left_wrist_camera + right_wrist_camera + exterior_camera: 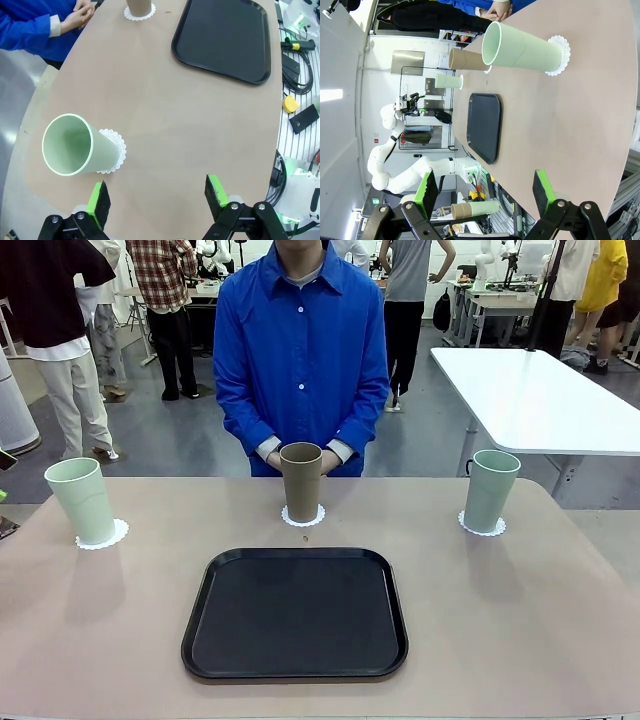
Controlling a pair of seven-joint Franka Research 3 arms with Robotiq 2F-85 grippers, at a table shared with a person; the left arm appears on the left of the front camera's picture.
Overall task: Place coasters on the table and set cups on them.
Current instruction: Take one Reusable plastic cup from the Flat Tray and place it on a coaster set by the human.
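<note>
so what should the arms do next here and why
Probably nothing more than hold back with both grippers open: the left mint cup, the brown cup and the right mint cup each already stand upright on a coaster on the table, so the job looks done.

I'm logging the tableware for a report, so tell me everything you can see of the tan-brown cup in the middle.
The tall tan-brown tapered cup is handleless and matte, wider at its open rim than at its base, and looks empty. It stands upright, centred on a small round white lacy paper coaster on the beige table, just beyond the black rectangular tray. The person's clasped hands sit right behind it; contact cannot be told.
</note>
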